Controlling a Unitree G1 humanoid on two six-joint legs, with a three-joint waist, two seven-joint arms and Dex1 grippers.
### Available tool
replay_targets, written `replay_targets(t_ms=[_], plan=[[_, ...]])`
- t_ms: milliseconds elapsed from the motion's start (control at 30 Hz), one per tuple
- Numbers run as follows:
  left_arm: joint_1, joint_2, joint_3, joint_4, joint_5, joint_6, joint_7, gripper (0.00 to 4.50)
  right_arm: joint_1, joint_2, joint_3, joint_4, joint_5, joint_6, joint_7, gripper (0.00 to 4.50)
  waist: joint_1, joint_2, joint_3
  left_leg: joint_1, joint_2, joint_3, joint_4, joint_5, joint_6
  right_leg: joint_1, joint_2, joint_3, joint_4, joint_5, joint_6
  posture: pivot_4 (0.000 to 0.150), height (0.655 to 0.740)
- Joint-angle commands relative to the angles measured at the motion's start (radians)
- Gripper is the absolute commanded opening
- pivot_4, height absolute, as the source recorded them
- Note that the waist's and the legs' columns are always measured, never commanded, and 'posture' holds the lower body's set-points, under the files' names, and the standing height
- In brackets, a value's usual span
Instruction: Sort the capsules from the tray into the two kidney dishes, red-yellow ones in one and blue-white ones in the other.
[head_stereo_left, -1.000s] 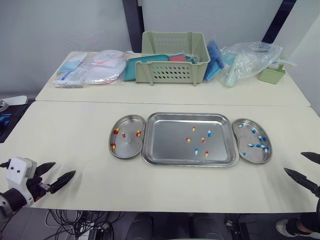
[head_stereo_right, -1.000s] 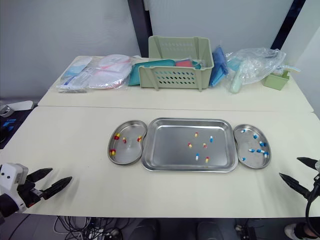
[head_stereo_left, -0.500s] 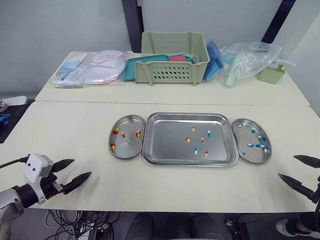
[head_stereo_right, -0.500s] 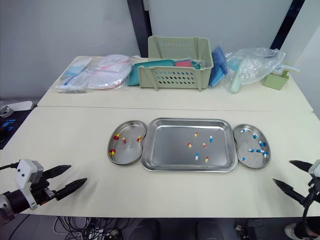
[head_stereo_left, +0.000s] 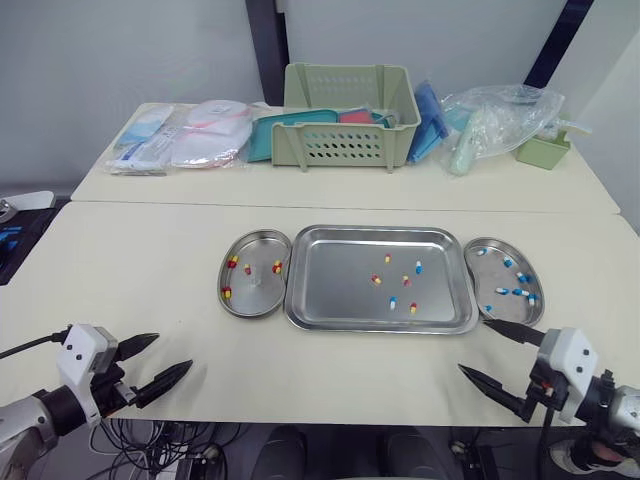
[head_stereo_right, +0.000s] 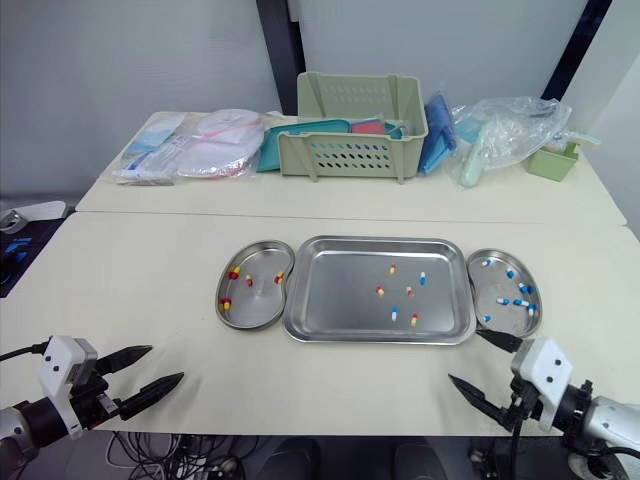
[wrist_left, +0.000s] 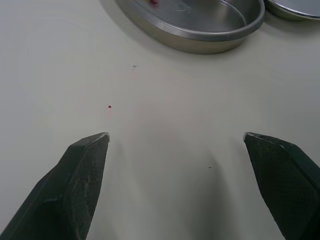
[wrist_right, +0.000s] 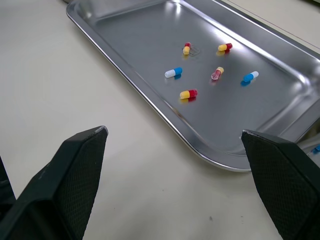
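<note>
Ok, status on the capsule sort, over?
Left hand open, right hand open, both empty. Six capsules in tray. Nothing blocking.

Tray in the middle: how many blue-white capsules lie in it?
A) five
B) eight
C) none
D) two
D: in the tray two blue-white capsules lie among four red-yellow capsules.
</note>
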Motion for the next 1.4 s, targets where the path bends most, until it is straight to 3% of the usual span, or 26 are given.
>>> replay_targets(t_ms=[33, 167, 400, 567, 700, 867, 1167, 1400], plan=[[0.02, 0.01, 0.037, -0.046, -0.026, -0.026, -0.024, 4.47, -0.015, -0.006, 0.005, 0.011, -0.002, -0.032, -0.001, 4.5, 0.0, 0.0, 0.0, 0.0, 0.0, 0.0, 0.0, 0.0, 0.0, 0.0, 0.0, 0.0, 0.0, 0.0, 0.0, 0.15, 0.74], [0.001, 0.05, -0.011, -0.167, -0.072, 0.012, -0.068, 4.47, -0.024, 0.001, 0.039, 0.019, -0.004, -0.039, -0.002, 4.5, 0.0, -0.001, 0.0, 0.0, 0.0, 0.0, 0.0, 0.0, 0.0, 0.0, 0.0, 0.0, 0.0, 0.0, 0.0, 0.15, 0.74], [-0.217, 0.108, -0.236, -0.281, -0.08, 0.135, -0.03, 4.47, -0.031, 0.023, 0.109, 0.0, -0.019, -0.029, -0.04, 4.5, 0.002, 0.0, 0.0, 0.0, 0.0, -0.001, 0.0, 0.0, 0.0, 0.001, 0.0, 0.0, 0.0, 0.0, 0.0, 0.15, 0.74], [-0.452, 0.005, -0.437, -0.27, -0.034, 0.228, 0.122, 4.47, -0.033, 0.051, 0.142, 0.02, -0.034, -0.054, -0.071, 4.5, 0.002, 0.0, -0.001, 0.0, 0.0, -0.001, 0.001, 0.0, 0.0, 0.001, 0.0, -0.001, 0.001, 0.0, 0.0, 0.15, 0.74], [-0.674, -0.162, -0.64, -0.195, 0.058, 0.302, 0.264, 4.47, -0.012, 0.082, 0.162, 0.066, -0.057, -0.112, -0.082, 4.5, 0.003, 0.0, -0.001, 0.0, -0.001, -0.001, 0.001, 0.0, 0.0, 0.001, 0.0, -0.001, 0.001, 0.0, 0.0, 0.15, 0.74], [-0.854, -0.304, -0.765, -0.069, 0.158, 0.356, 0.383, 4.47, -0.003, 0.108, 0.183, 0.116, -0.08, -0.169, -0.099, 4.5, -0.001, 0.0, -0.001, -0.001, -0.001, -0.001, 0.002, 0.0, 0.0, 0.0, 0.0, -0.001, 0.001, 0.0, 0.0, 0.15, 0.74], [-0.971, -0.421, -0.846, 0.08, 0.257, 0.387, 0.459, 4.47, 0.015, 0.141, 0.197, 0.147, -0.089, -0.235, -0.13, 4.5, 0.0, 0.0, -0.001, -0.001, -0.001, -0.001, 0.002, 0.0, 0.0, 0.0, 0.0, 0.0, 0.001, 0.0, 0.0, 0.15, 0.74], [-1.005, -0.502, -0.902, 0.232, 0.344, 0.3, 0.49, 4.47, 0.016, 0.168, 0.219, 0.151, -0.101, -0.252, -0.161, 4.5, 0.002, 0.0, -0.001, -0.001, -0.002, -0.001, 0.002, 0.0, 0.0, 0.0, 0.0, -0.001, 0.001, 0.0, 0.0, 0.15, 0.74]])
